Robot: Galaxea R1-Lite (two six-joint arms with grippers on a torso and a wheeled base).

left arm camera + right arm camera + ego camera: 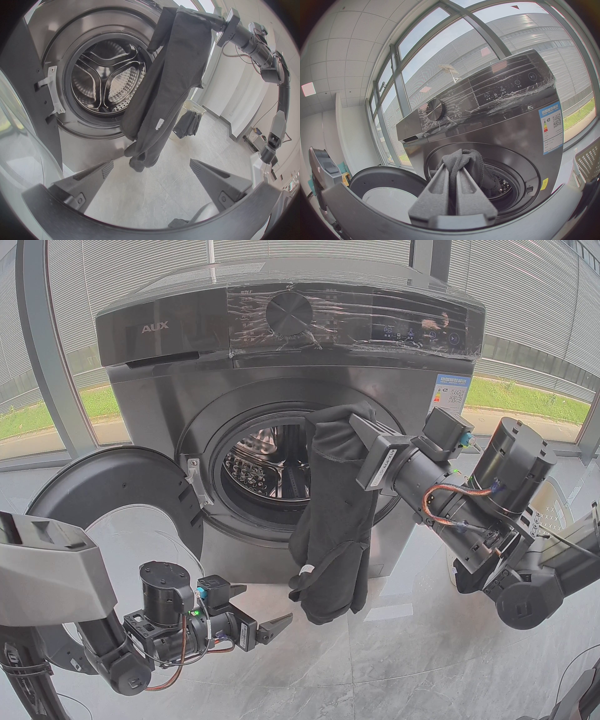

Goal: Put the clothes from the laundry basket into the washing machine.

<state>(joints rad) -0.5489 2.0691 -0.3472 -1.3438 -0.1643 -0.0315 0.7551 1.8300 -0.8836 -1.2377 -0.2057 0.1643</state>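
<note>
The right gripper was clamped on the top of a dark garment, holding it up in front of the washing machine, at the right-hand side of its round opening. The cloth hung straight down from the closed fingers, across the rim of the opening and past the lower front panel. Its lowest folds were just above the pale tiled floor, and a small white tag showed near the bottom. The steel drum stood bare behind it, its perforated wall catching the light.

The machine's door was swung wide open to the robot's left. In front of that door, low over the floor, the left gripper hung with its jaws spread apart and nothing between them — pointed toward the garment's lower end but well short of it.

A white laundry basket stood on the floor to the right of the machine, with more dark clothes draped over its rim.
</note>
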